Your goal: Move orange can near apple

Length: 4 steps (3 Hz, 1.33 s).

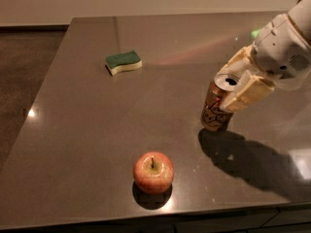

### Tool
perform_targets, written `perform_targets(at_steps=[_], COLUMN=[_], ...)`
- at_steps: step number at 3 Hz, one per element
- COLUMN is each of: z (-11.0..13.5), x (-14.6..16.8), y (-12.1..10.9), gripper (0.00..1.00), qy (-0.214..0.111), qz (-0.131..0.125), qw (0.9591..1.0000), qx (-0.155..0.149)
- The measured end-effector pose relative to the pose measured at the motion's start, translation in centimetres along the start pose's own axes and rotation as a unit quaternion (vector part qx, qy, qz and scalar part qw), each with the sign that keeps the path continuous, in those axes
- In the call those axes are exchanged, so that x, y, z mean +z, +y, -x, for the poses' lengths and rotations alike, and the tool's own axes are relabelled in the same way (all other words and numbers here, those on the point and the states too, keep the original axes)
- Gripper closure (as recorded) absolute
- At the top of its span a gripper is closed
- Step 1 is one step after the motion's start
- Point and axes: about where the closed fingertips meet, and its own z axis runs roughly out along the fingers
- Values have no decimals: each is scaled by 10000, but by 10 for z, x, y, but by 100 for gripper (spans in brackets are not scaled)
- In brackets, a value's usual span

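The orange can [216,108] has a silver top and dark lettering. It is tilted, at the right of the dark table [87,130], right of centre. My gripper [236,81] comes in from the right and is shut on the can's upper part, with one cream finger [247,92] in front of it and one behind. The can's base is at or just above the table; I cannot tell which. The red-and-yellow apple [153,172] sits near the table's front edge, to the left of the can and in front of it, well apart from it.
A green and yellow sponge [123,62] lies at the back left of the table. The table's front edge runs just below the apple. The arm's shadow [252,164] falls on the table at the front right. Dark floor lies to the left.
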Motion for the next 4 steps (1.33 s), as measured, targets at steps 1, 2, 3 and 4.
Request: perform_targets(at_steps=[1, 2, 3, 4], z=[7, 11, 14, 17], x=[-2, 5, 16, 27], y=[38, 68, 88, 102], gripper=[100, 100, 100, 84], qy=[-113, -210, -262, -270], qz=[352, 642, 822, 832], qw=[9984, 9952, 9918, 9893], qx=[-419, -708, -940, -1167])
